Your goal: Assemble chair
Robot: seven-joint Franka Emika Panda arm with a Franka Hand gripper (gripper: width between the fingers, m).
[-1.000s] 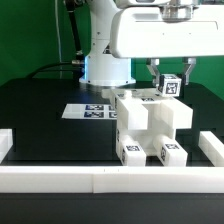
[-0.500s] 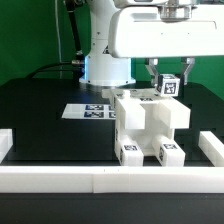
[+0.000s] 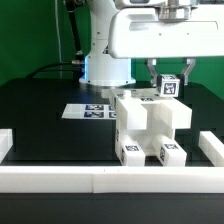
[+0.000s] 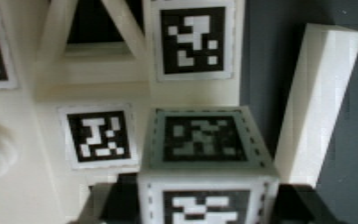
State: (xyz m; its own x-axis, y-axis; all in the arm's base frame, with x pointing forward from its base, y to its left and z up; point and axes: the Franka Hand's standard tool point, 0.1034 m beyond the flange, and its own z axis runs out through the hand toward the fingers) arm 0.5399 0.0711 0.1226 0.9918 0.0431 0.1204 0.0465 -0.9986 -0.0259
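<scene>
The white chair assembly [image 3: 150, 125] stands on the black table close to the front rail, with tag markers on its lower blocks. My gripper [image 3: 170, 78] hangs over its back right top and is shut on a small white chair part [image 3: 171, 86] with a tag marker on its face. In the wrist view the dark fingers [image 4: 300, 200] press both sides of this tagged block [image 4: 202, 165]. Past the block, the tagged white faces of the chair assembly [image 4: 105, 110] fill the view. Whether the held part touches the assembly is unclear.
The marker board [image 3: 88, 110] lies flat on the table behind the chair, at the exterior view's left. Long low white rails [image 3: 100, 178] border the front and both sides. The robot base [image 3: 105, 68] stands at the back.
</scene>
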